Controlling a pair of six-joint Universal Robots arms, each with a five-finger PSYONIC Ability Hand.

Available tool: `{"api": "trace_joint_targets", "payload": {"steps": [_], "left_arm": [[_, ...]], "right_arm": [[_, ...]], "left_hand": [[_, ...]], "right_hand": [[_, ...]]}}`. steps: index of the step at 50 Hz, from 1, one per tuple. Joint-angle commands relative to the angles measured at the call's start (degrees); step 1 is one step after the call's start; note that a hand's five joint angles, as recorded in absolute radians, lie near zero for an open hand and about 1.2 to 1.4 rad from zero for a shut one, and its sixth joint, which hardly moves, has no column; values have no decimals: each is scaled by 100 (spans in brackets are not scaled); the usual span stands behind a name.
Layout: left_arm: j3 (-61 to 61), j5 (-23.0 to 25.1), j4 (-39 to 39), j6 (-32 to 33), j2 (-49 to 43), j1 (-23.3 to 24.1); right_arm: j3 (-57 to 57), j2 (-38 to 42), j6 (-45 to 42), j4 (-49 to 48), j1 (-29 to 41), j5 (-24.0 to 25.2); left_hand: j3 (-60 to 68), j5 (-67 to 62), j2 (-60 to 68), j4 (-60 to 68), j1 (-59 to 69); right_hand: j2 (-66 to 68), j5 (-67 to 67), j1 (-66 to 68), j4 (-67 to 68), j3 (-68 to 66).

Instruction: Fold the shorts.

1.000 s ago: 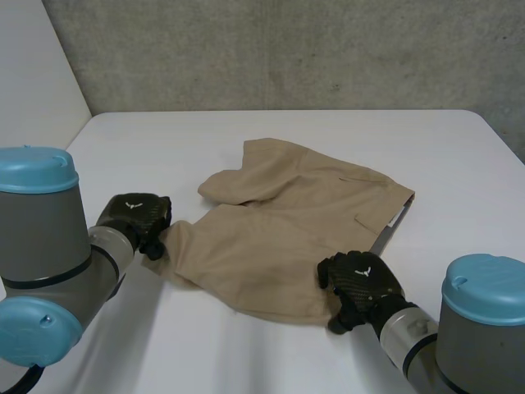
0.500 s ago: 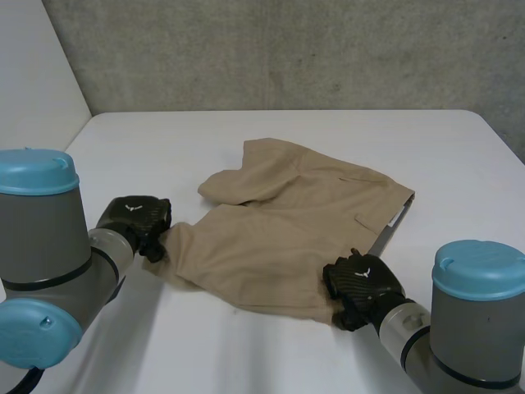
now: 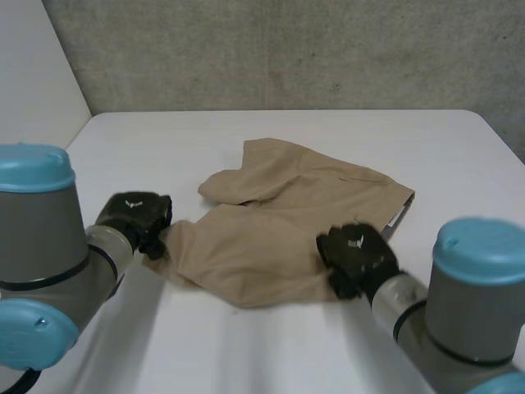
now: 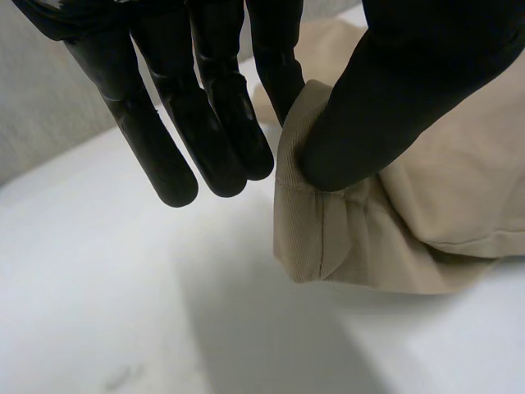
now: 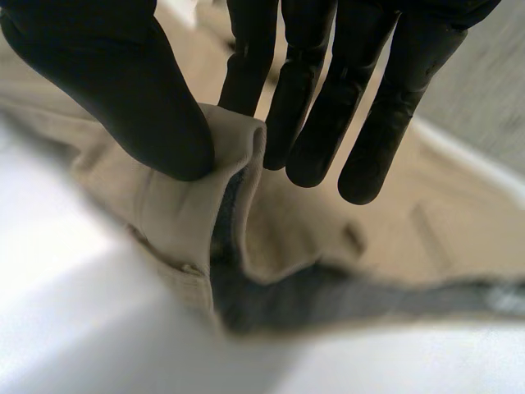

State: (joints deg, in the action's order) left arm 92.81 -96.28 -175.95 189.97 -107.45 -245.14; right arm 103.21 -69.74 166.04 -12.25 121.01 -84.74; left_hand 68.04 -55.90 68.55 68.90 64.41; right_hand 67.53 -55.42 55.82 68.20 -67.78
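Tan shorts (image 3: 287, 217) lie spread across the middle of the white table (image 3: 246, 353), waistband toward the right. My left hand (image 3: 135, 215) is at the shorts' left leg hem; in the left wrist view its thumb (image 4: 385, 107) pinches a fold of hem (image 4: 320, 222) against one finger, the other fingers straight. My right hand (image 3: 357, 256) holds the near right edge at the waistband. The right wrist view has its thumb (image 5: 123, 90) pressing a lifted fold of cloth (image 5: 225, 156) against a finger, the dark inner side of the waistband showing.
A grey concrete wall (image 3: 287, 49) stands behind the table's far edge. Bare white tabletop runs along the front and on both sides of the shorts.
My right hand has closed on the shorts' near right edge and lifted it up and inward. The left hand has kept its pinch on the left hem, barely moving.
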Motion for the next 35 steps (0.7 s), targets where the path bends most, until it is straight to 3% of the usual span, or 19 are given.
{"api": "trace_joint_targets", "payload": {"steps": [1,6,11,17,26,28,30,33,35], "left_arm": [[-192,48,289,645,1206,45],[-307,56,307,1323,1446,63],[-439,39,307,1640,1078,370],[-965,-49,377,1675,-177,818],[-1836,-471,702,1666,-1366,854],[-2046,-550,763,1649,-1593,836],[-2135,-550,799,1640,-1665,836],[-2223,-559,860,1614,-1753,836],[-2223,-559,869,1605,-1753,836]], "right_arm": [[-1319,-1103,-985,1407,-174,10],[-2294,-876,-2021,2655,-438,-42],[-2753,-348,-2270,3018,-421,-87],[-3096,469,-1770,3000,-412,-78],[-3878,1410,-618,3079,-684,-34],[-3957,1472,-486,3088,-798,-34],[-4010,1507,-345,3158,-860,-25],[-4010,1429,-257,3473,-869,18],[-3993,1358,-239,3685,-869,98]], "left_hand": [[1196,-1410,1145,1110,1559],[1196,-1410,1145,1110,1559],[1196,-1410,1145,1110,1559],[1196,-1410,1145,1110,1559],[1196,-1410,1145,1110,1559],[1196,-1410,1145,1110,1559],[1196,-1410,1145,1110,1559],[1196,-1410,1145,1110,1559],[1196,-1410,1145,1110,1559]], "right_hand": [[1247,-1458,2418,1180,-1222],[1247,-1458,2418,1180,-1222],[1247,-1458,2418,1180,-1222],[1247,-1458,2418,1180,-1222],[1052,-1263,2223,986,-1027],[783,-994,1955,717,-758],[-72,-139,1100,-138,97],[-2371,2160,-1200,-2438,2396],[-2732,2521,-1561,-2799,2757]]}}
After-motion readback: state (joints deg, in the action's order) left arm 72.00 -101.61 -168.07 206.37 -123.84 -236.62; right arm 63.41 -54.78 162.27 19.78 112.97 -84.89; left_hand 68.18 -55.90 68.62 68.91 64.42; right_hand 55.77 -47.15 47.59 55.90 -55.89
